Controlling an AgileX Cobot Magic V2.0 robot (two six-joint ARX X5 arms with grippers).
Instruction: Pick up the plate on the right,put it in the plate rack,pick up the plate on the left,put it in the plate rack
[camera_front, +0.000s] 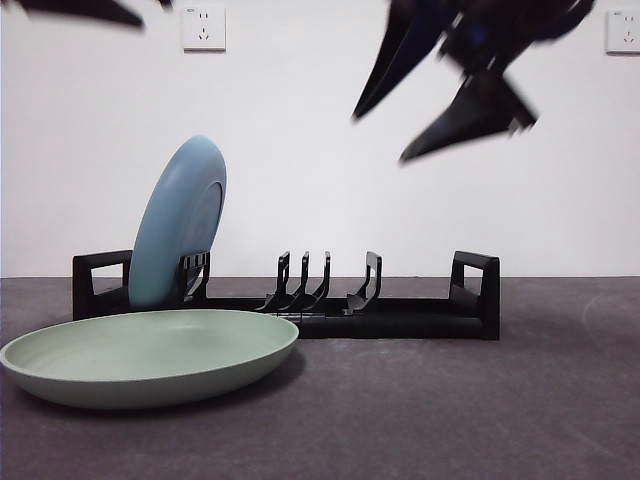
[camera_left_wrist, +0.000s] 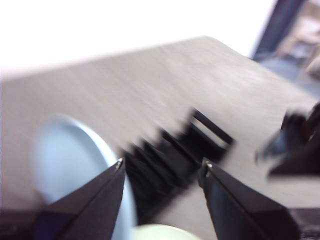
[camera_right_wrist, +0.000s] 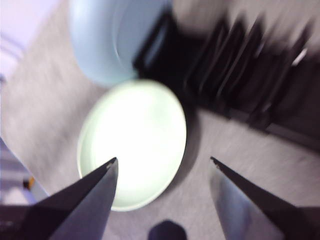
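A light blue plate (camera_front: 180, 222) stands on edge in the left end of the long black plate rack (camera_front: 400, 318), leaning right. A pale green plate (camera_front: 150, 355) lies flat on the table in front of the rack's left end. My right gripper (camera_front: 425, 105) hangs open high above the rack's right half, holding nothing; its wrist view looks down on the green plate (camera_right_wrist: 132, 142), the blue plate (camera_right_wrist: 107, 40) and the rack (camera_right_wrist: 240, 70). My left gripper (camera_left_wrist: 162, 167) is open and empty, showing the blue plate (camera_left_wrist: 67, 160) and the rack (camera_left_wrist: 177, 150).
The grey table (camera_front: 500, 410) stretches to the right of the green plate and in front of the rack. A white wall with two sockets (camera_front: 203, 27) stands behind. A dark tip of the left arm (camera_front: 80, 10) shows at the top left corner.
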